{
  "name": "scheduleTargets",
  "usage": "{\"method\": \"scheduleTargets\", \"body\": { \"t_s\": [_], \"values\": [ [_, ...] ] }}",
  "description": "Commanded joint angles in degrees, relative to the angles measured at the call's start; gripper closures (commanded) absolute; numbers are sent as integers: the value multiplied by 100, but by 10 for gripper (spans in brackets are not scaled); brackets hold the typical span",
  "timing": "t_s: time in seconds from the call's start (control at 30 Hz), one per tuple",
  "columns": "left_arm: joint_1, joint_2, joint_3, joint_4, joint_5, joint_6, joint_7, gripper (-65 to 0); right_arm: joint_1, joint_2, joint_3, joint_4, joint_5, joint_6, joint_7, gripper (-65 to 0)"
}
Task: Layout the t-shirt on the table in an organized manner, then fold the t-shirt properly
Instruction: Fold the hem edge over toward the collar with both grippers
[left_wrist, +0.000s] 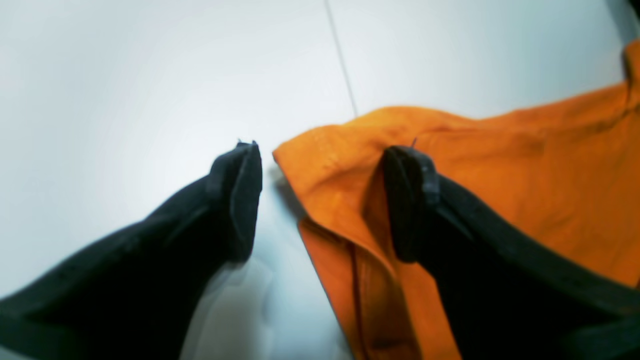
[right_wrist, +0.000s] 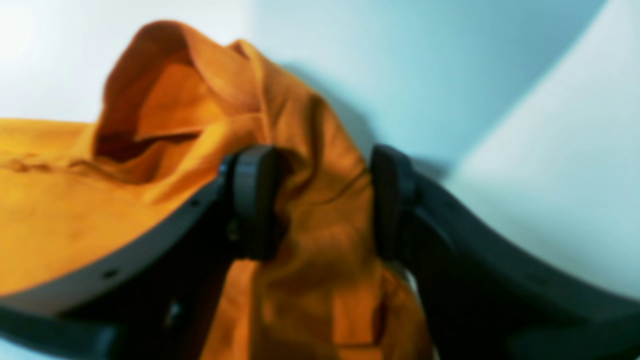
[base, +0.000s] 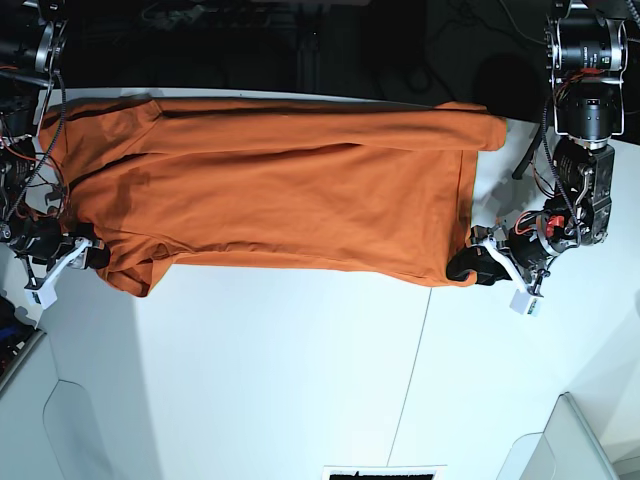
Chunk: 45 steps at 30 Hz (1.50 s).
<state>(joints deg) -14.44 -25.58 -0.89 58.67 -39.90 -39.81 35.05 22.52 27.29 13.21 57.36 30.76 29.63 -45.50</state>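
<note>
With the left pincer (left_wrist: 320, 200) spread wide astride the t-shirt (base: 270, 190) corner, gripping nothing, and the right pincer (right_wrist: 320, 200) still open around bunched sleeve cloth, any pull risks rumpling the shirt lying flat across the counter (base: 300, 380).

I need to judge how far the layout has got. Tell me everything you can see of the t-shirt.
The t-shirt is plain orange cloth, spread lengthwise across the white table, mostly flat with long creases. In the base view its hem lies at the right and its sleeves at the left. The left gripper stands open over the near hem corner. A rumpled bunch at the sleeve end sits between the right gripper fingers.
</note>
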Motion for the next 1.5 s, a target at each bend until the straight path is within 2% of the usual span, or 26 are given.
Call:
{"method": "scheduleTargets", "body": {
  "t_s": [0.0,0.07,0.1,0.2,0.23,0.4,0.53,0.6,0.8,1.03,1.17,1.47],
  "values": [
    [-94,-57,72,42,162,-19,11,-408,142,107,35,72,168,90,42,-292],
    [-96,-63,208,42,295,-19,-103,-385,142,107,35,72,262,236,2,-251],
    [-98,-63,238,46,313,-19,-111,-326,142,107,35,72,271,234,-15,-201],
    [-103,-74,243,68,310,-19,-52,-13,144,109,35,72,264,232,-15,-3],
    [-118,-81,243,70,310,-19,-52,0,144,111,35,72,262,234,-4,0],
    [-498,-114,243,72,525,-19,-52,0,199,131,37,74,-258,234,470,0],
    [-905,-114,243,39,570,-19,190,0,393,144,37,74,-376,232,498,0],
    [-1040,-142,243,44,289,-19,503,0,551,149,37,81,-315,232,446,0],
    [-1034,-448,243,452,-1147,-19,1631,0,608,345,44,337,122,236,-7,0],
    [-374,-1088,243,1453,-1963,-19,2186,0,-223,822,72,1110,553,236,-151,0],
    [247,-1421,243,2070,-2100,-19,2247,0,-752,1012,111,1460,568,238,-146,0],
    [1340,-1534,243,2653,-2116,-19,2347,0,-1552,1029,321,1694,568,234,-101,0]
  ]
}}
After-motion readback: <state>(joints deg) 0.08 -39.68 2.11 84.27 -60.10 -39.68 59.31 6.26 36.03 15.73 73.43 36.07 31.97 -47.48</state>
